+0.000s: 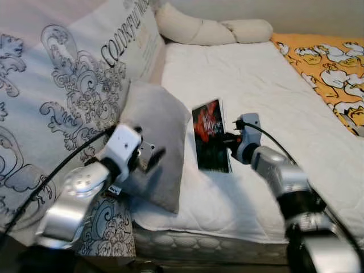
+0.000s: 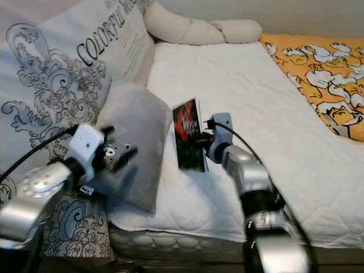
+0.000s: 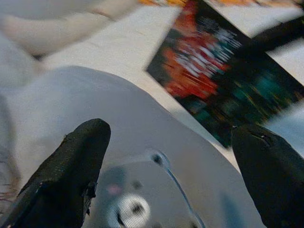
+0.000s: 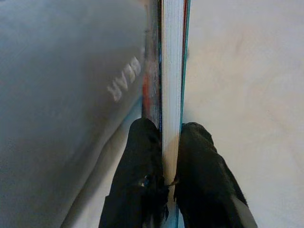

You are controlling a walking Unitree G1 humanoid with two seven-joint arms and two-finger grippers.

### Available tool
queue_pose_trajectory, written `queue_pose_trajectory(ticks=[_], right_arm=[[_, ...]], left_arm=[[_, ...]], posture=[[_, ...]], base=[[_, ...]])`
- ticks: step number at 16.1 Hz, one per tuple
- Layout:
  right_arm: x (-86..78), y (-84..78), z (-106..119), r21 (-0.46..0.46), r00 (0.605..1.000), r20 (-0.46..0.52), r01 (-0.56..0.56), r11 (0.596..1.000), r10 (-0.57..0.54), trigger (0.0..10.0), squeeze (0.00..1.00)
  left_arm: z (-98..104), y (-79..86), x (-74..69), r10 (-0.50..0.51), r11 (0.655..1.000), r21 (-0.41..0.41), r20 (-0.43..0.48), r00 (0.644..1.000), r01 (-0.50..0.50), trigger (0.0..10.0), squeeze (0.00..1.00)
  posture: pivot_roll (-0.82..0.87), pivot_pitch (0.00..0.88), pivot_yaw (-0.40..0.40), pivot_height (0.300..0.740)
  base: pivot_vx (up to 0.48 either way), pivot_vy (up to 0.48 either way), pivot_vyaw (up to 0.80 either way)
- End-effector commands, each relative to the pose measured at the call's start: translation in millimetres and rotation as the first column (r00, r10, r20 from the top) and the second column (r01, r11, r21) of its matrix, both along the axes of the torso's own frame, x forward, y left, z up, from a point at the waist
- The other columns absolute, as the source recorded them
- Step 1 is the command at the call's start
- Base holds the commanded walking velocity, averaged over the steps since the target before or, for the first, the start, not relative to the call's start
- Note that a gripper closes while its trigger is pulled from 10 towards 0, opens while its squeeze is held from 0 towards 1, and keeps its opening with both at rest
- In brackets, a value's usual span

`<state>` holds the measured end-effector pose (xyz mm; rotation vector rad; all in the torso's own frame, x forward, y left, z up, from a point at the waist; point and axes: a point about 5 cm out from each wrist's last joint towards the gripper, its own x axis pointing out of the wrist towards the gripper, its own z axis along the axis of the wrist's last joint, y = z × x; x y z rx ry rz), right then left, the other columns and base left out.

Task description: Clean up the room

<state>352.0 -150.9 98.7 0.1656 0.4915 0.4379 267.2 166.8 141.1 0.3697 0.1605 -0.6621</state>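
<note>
We have the book (image 1: 210, 136) clamped in the right pincer (image 4: 164, 156): the right wrist view shows both black fingers (image 4: 137, 166) pressed against its covers, with the page block between them. The book sits tilted up off the white mattress (image 1: 273, 102), toward the near edge of the bed and just beside the grey pillow (image 1: 159, 142), which lies at the bed's near left corner. The left pincer (image 1: 149, 156) hovers over that pillow with its fingers spread wide, gripping nothing.

To do this step well, we judge the grip should be kept firm and square across the covers, because a thin book held near one edge may pivot or fan open when raised. We would lift it straight up from the quilt before swinging it anywhere, so that the lower edge does not drag on the cover.

For room, the mattress to the right of the book is open white quilt as far as the orange duck-print blanket (image 1: 324, 62) along the right edge of the bed. The left is crowded: the grey pillow, the large patterned cushion (image 1: 74, 85) behind it, and our own left arm. At the far edge lies a long cream bolster (image 1: 210, 28). The safer path, we think, is up and right.
</note>
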Motion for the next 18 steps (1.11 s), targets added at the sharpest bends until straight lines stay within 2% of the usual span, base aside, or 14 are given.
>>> queue_pose_trajectory(ticks=[1,3,5,9,10,12,14,15,16,17,18], right_arm=[[6.8,-7.9,13,0.048,1.0,0.001,-0.014,0.999,0.014,10.0,0.0],[8.6,-15.7,13,0.105,0.997,-0.065,-0.043,0.994,0.05,10.0,0.0],[9.7,-23.9,15,0.24,0.99,-0.131,-0.012,0.971,0.044,10.0,0.0],[11.2,-34.8,18,0.341,0.985,-0.17,0.026,0.94,0.035,10.0,0.0],[9.0,-37.7,14,0.333,0.98,-0.196,0.033,0.942,0.035,10.0,0.0],[1.1,-41.2,-5,0.229,0.966,-0.257,0.031,0.973,0.03,10.0,0.0],[-1.4,-40.2,-14,0.158,0.964,-0.267,0.024,0.987,0.019,10.0,0.0],[-1.1,-39.9,-16,0.102,0.969,-0.246,0.014,0.995,0.012,10.0,0.25],[-0.6,-40.4,-18,0.07,0.971,-0.238,0.019,0.997,-0.002,10.0,0.55],[1.3,-41.1,-20,0.007,0.977,-0.21,0.044,0.999,-0.041,10.0,1.0],[2.5,-42.7,-21,-0.06,0.98,-0.187,0.053,0.997,-0.064,10.0,1.0]], left_arm=[[1,-2.3,-4.2,-0.059,0.998,0.007,-0.03,0.998,0.059,10.0,0.0],[1,0.2,-9.0,-0.111,0.994,0.012,-0.086,0.99,0.113,10.0,0.0],[-1,1.3,-15.6,-0.18,0.983,0.013,-0.151,0.972,0.184,10.0,0.0],[0,1.6,-17.8,-0.217,0.975,0.012,-0.183,0.959,0.223,10.0,0.0],[1,1.0,-17.3,-0.225,0.973,0.011,-0.189,0.956,0.231,10.0,0.0],[0,-0.7,-17.5,-0.239,0.969,0.012,-0.201,0.95,0.246,10.0,0.0],[-2,-0.4,-18.3,-0.24,0.968,0.02,-0.207,0.948,0.249,10.0,0.0],[-2,0.0,-18.7,-0.239,0.968,0.023,-0.209,0.948,0.249,10.0,0.0],[-2,0.0,-18.8,-0.238,0.968,0.023,-0.21,0.948,0.249,10.0,0.0],[-2,0.0,-19.0,-0.237,0.969,0.025,-0.213,0.948,0.247,10.0,0.0],[-3,-0.4,-19.2,-0.235,0.969,0.027,-0.213,0.948,0.246,10.0,0.0]], posture=[[-0.01,0.0,0.013,0.74],[0.0,0.0,0.018,0.74],[0.0,0.0,0.03,0.74],[-0.01,0.0,0.048,0.74],[-0.01,0.0,0.048,0.74],[0.0,0.0,0.049,0.74],[0.0,0.0,0.048,0.74],[0.0,0.0,0.047,0.74],[0.0,0.0,0.047,0.74],[0.01,0.0,0.046,0.74],[0.01,0.0,0.045,0.74]], base=[[0.0,0.0,0.0],[0.0,0.0,0.0],[0.0,0.0,0.0],[0.0,0.0,0.0],[0.0,0.0,0.0],[0.0,0.0,0.0],[0.0,0.0,0.0],[0.0,0.0,0.0],[0.0,0.0,0.0],[0.0,0.0,0.0],[0.0,0.0,0.0]])
